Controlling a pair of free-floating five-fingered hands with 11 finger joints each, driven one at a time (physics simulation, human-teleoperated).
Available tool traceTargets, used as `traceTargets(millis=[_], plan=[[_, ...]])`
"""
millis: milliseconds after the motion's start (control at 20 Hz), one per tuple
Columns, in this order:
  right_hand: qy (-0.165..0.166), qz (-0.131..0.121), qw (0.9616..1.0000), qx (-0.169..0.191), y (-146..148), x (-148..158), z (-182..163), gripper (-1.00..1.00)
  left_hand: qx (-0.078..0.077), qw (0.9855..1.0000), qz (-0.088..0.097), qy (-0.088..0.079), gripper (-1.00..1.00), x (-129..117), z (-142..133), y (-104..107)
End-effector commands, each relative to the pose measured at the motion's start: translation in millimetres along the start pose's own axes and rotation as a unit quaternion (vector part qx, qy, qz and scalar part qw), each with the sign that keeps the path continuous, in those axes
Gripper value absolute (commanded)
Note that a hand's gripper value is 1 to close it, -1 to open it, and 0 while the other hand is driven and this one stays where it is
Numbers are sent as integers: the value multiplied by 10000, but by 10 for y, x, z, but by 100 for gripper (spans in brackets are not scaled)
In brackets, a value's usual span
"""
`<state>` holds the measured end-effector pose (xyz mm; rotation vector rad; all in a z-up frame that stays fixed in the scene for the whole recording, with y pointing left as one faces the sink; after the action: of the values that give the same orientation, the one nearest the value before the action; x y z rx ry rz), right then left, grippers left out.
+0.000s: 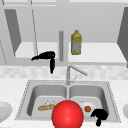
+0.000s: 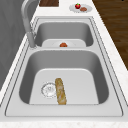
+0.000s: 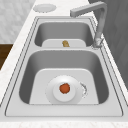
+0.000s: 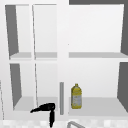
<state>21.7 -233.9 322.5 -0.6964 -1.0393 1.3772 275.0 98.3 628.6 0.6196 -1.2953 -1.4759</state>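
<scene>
My left hand (image 1: 48, 56) hangs in the air in front of the cabinet's lower shelf, fingers straight and pointing left, holding nothing; it also shows at the bottom of the upper view (image 4: 47, 107). My right hand (image 1: 100, 114) floats over the sink's front right corner, relaxed and holding nothing. A large red ball (image 1: 67, 114) shows at the sink's front edge between the basins, touched by neither hand. A baguette (image 1: 46, 107) (image 2: 60, 91) lies in the left basin. In the right basin a white plate (image 3: 53, 86) carries a small orange-red fruit (image 1: 87, 108) (image 3: 65, 88).
A yellow bottle (image 1: 76, 42) (image 4: 76, 96) stands on the lower cabinet shelf, right of the divider. The faucet (image 1: 72, 71) rises behind the sink, spout angled right. Plates sit on the counter at both ends (image 1: 3, 111) (image 2: 80, 8), the right one with food.
</scene>
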Motion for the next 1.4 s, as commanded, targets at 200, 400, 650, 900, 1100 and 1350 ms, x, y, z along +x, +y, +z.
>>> traceTargets(millis=[200, 400, 650, 900, 1100, 1350], plan=[[0, 0, 10000, 0, 0, 0, 0, 0, 347, 9972, -3, -668, -100, -75, 172, -331], [0, 0, 10000, 0, 0, 0, 0, 0, 328, 9953, -113, -903, -100, -122, 192, -413], [0, 0, 10000, 0, 0, 0, 0, 0, 325, 9911, -181, -1276, -100, -183, 185, -491], [0, 0, 10000, 0, 0, 0, 0, 0, 482, 9848, -135, -1666, -100, -221, 204, -530], [0, 0, 10000, 0, 0, 0, 0, 0, 646, 9790, -54, -1932, -100, -251, 307, -608], [0, 0, 10000, 0, 0, 0, 0, 0, 589, 9715, -2, -2298, -100, -339, 461, -828]])
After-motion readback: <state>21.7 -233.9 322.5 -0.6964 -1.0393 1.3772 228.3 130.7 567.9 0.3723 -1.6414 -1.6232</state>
